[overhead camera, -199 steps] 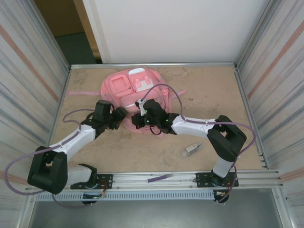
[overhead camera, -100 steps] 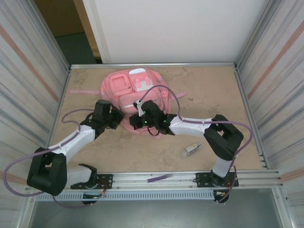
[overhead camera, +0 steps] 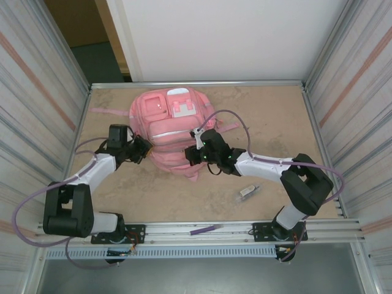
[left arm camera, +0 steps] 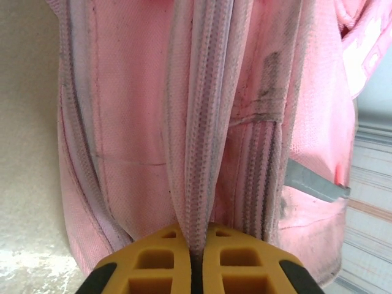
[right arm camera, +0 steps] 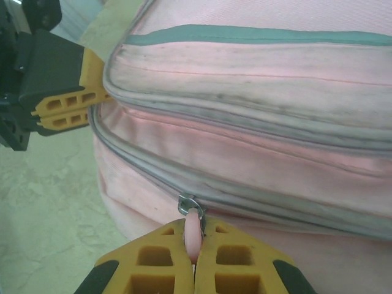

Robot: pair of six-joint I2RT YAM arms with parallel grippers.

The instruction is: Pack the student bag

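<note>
The student bag (overhead camera: 173, 125), a large pink backpack, lies flat at the back middle of the table with its front pockets up. At the bag's left edge, my left gripper (overhead camera: 143, 149) is shut on a fold of the bag's zipper band (left arm camera: 199, 153), which runs up between the yellow fingers (left arm camera: 153, 263). My right gripper (overhead camera: 192, 154) is at the bag's near edge, shut on the pink zipper pull (right arm camera: 192, 226) hanging from a metal slider (right arm camera: 187, 202). The zipper line (right arm camera: 147, 174) looks closed left of the slider. The left gripper (right arm camera: 89, 101) pinches the bag's corner in the right wrist view.
A small grey and white object (overhead camera: 247, 192) lies on the table near the right arm's elbow. A purple strip (overhead camera: 202, 230) rests on the front rail. A pink strap (overhead camera: 104, 111) trails left from the bag. Corrugated walls close in both sides.
The left gripper has pulled the bag's edge to the left and the right gripper has moved right with the zipper pull. The bunched bag now lies stretched out and flatter.
</note>
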